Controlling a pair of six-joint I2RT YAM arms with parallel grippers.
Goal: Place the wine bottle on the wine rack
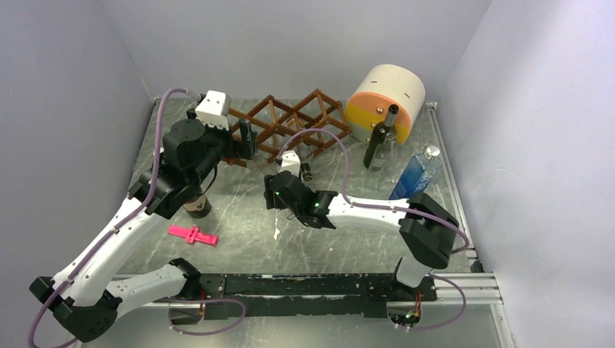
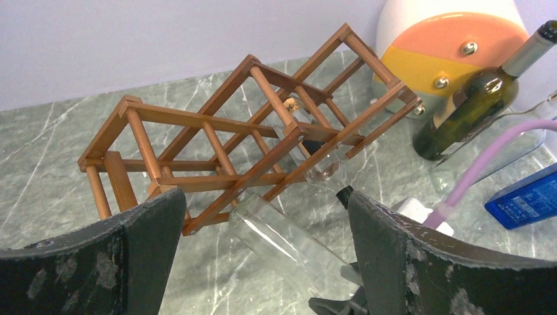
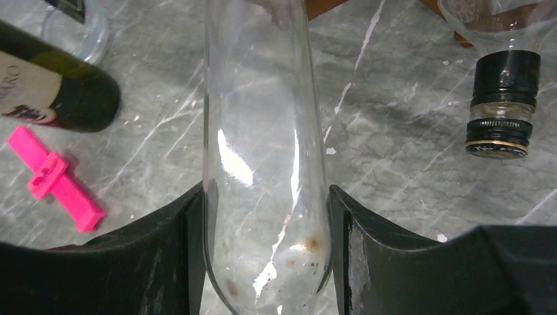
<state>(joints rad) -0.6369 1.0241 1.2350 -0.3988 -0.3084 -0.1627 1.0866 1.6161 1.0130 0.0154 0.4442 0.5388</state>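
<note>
Right gripper [image 3: 266, 197]: clamped on the wine bottle [image 3: 263, 125], which is clear glass and looks empty. The fingers [image 3: 164, 249] press both sides of the body just above its rounded base.

Long axis, right wrist view: runs straight up the frame. The base is at bottom centre and the other end passes off the top edge. The neck is not visible here.

Left wrist view: the same bottle lies on a low diagonal, from lower right of centre up-left to the front lower slat of the wine rack [image 2: 203, 119]. Its far end meets or slips under that slat; cannot tell which. So the base faces away from the rack and the far end toward it.

Rack: stands on the marble-pattern table [image 1: 239, 250], upper centre of the top view, long side running left-right. A second clear bottle [image 3: 502, 85] lies in one cell, its black-capped neck sticking out toward the bottom of the frame.

Left gripper [image 2: 263, 200]: jaws spread wide, grasping nothing, near the rack's left end.

Other: a dark green bottle [image 1: 377, 141] stands upright just beside the cream-orange-yellow cylinder [image 1: 388, 94], upper right. A pink clip [image 1: 192, 234] lies lower left.
</note>
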